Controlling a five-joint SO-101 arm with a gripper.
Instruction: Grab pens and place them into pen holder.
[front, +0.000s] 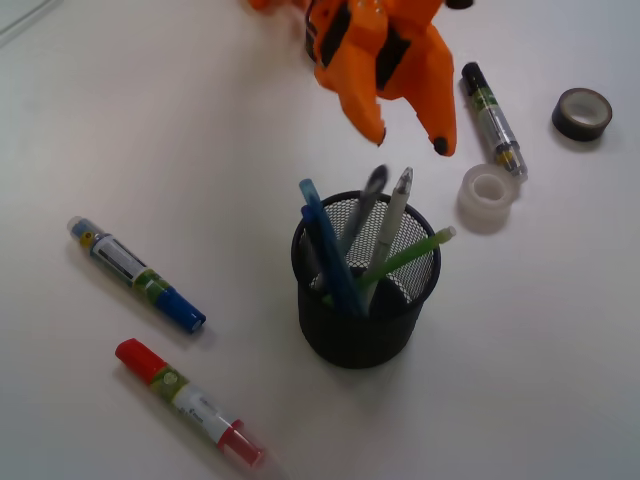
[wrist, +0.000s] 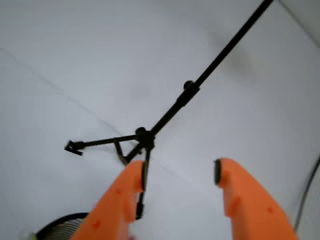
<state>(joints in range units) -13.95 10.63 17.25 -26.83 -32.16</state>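
Right now my pincer (front: 410, 138) hangs above and just behind the pen holder (front: 366, 300), its two orange fingers spread apart with nothing between them; the wrist view shows the same gap, empty, between the fingertips (wrist: 227, 181). The pen holder is a black mesh cup standing upright on the white desk (front: 180, 140), and it already carries several pens: a blue pen (front: 328, 245) leaning toward its left rim, a grey pen (front: 366, 205) and a silver pen (front: 392, 222) sticking up near the back, and a green pen (front: 410, 253) tilted out over its right rim. Left of the holder, well apart from it, lies a blue-capped marker (front: 135, 273), and in front of that, toward the holder's lower left, a red-capped marker (front: 190, 402). Behind and to the right of the holder lies a black-capped marker (front: 493, 120), its lower end touching or just beside a clear tape roll (front: 487, 197). Further right of the holder sits a dark tape roll (front: 582, 113). In the wrist view, a black tripod stand (wrist: 150, 135) shows beyond the fingers.
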